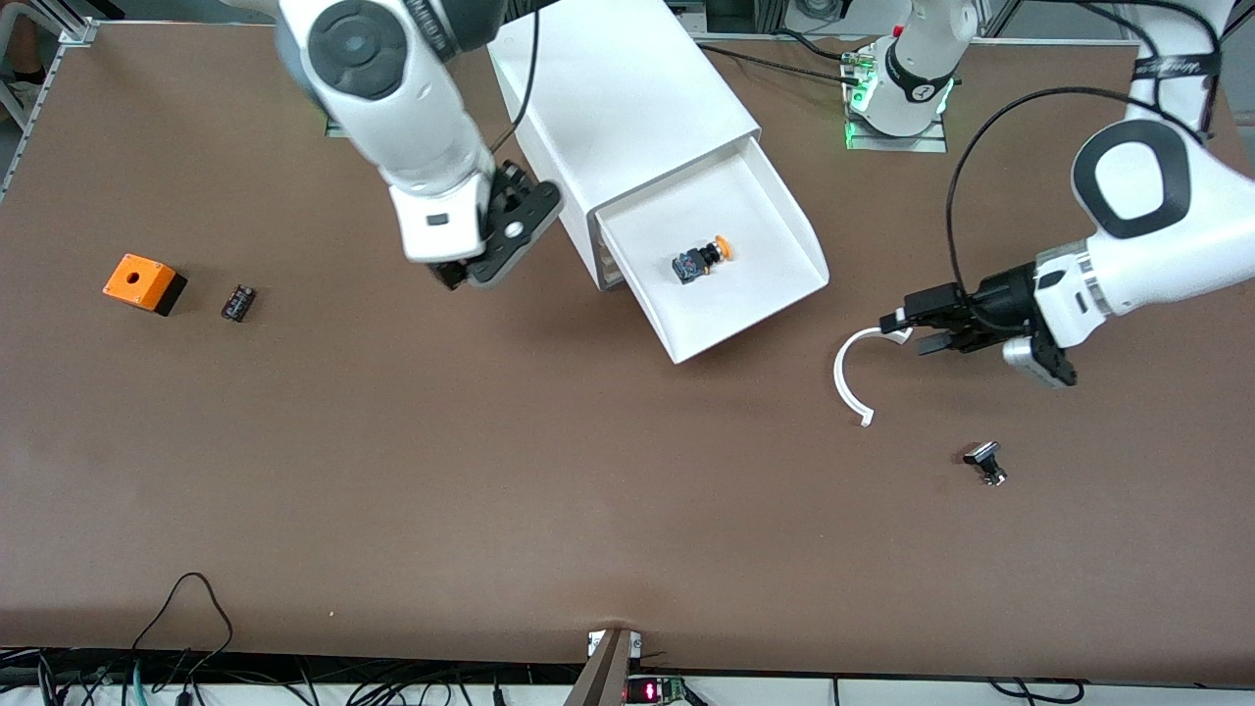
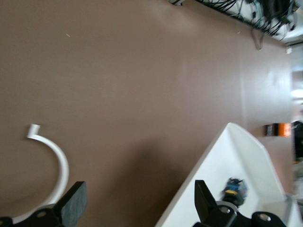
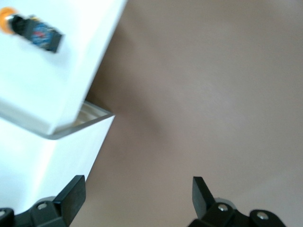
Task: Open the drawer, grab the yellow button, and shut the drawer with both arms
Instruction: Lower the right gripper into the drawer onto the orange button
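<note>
The white cabinet point(image 1: 627, 88) stands mid-table with its top drawer point(image 1: 755, 221) pulled out toward the front camera. The button point(image 1: 703, 260), with an orange cap on a dark body, lies inside the drawer. My right gripper point(image 1: 461, 277) is open and empty, high beside the cabinet toward the right arm's end of the table; its wrist view shows the drawer point(image 3: 42, 85) and the button point(image 3: 33, 30). My left gripper point(image 1: 910, 331) is open and empty, high beside the drawer toward the left arm's end of the table; its wrist view shows the drawer point(image 2: 236, 161) and the button point(image 2: 234, 189).
A white C-shaped strip point(image 1: 845, 378) lies on the table below the left gripper's fingertips, also seen in the left wrist view point(image 2: 59, 161). A small black-and-silver part point(image 1: 985, 461) lies nearer the front camera. An orange cube point(image 1: 142, 282) and a small black part point(image 1: 238, 302) lie toward the right arm's end.
</note>
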{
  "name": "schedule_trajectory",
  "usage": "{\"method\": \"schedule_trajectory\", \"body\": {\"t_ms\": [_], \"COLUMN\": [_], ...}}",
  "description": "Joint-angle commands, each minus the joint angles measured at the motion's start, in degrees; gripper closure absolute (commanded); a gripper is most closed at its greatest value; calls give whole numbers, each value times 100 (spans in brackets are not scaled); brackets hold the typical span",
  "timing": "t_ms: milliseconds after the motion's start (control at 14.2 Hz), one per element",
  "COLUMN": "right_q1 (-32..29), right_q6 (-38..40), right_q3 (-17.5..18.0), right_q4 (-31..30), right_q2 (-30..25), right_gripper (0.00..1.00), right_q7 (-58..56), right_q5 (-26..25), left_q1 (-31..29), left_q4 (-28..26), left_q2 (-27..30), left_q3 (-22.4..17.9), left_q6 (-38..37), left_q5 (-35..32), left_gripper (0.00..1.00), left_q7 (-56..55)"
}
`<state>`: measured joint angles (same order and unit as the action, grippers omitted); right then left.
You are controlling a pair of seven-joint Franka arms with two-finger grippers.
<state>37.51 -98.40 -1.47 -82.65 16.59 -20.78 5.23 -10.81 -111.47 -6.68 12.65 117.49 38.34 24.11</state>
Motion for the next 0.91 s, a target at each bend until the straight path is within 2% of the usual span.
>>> {"method": "schedule_trajectory", "body": {"t_ms": [0, 281, 492, 844], "right_q1": [212, 231, 661, 845], "right_q6": [-257, -224, -127, -829], "right_q3": [-64, 427, 507, 700], "right_q4": [275, 1283, 1585, 1603], "right_q2": [255, 1142, 1294, 1750], "right_gripper": [0, 0, 0, 0], "right_q7": [-802, -3048, -3432, -3679], "right_q5": [74, 110, -398, -356], "left_q1": [26, 87, 412, 421], "left_q4": [562, 1626, 1857, 1786], "left_q2": [360, 457, 650, 659], "left_q3": [-26, -158, -149, -263], "left_q6": [-575, -2016, -2598, -2591], "left_q5": [-1386, -3074, -4130, -4291], "left_gripper": [0, 0, 0, 0], "left_q7": [-170, -958, -1951, -2104]}}
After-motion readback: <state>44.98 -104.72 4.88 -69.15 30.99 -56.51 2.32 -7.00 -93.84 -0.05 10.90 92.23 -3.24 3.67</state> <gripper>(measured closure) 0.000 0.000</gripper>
